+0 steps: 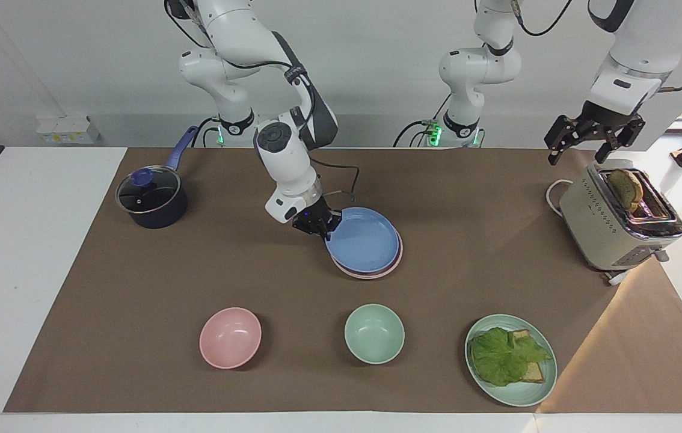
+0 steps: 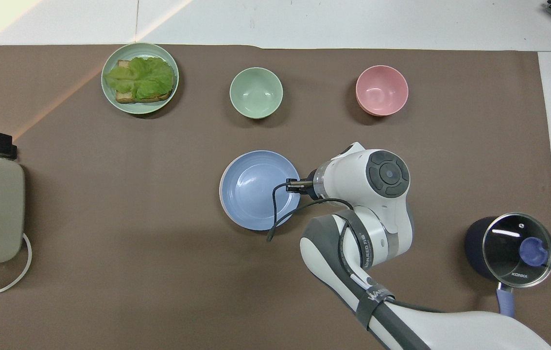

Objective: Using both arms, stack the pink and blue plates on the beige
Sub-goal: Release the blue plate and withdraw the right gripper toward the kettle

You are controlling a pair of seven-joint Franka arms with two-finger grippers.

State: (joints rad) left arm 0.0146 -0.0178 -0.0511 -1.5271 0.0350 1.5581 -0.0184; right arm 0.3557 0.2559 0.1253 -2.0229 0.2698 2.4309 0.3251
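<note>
The blue plate [image 1: 364, 239] [image 2: 257, 189] lies at the middle of the brown mat, on top of the pink plate [image 1: 371, 275], of which only a thin rim shows. The beige plate is hidden under this stack. My right gripper [image 1: 323, 228] sits at the blue plate's rim, on the side toward the right arm's end, with its wrist tilted down over it. My left gripper [image 1: 593, 141] hangs open and empty above the toaster [image 1: 617, 225].
A dark pot with a glass lid [image 1: 150, 198] stands at the right arm's end. Farther from the robots than the stack are a pink bowl [image 1: 230, 337], a green bowl [image 1: 374, 333] and a green plate [image 1: 521, 400] of lettuce and bread. The toaster holds a slice.
</note>
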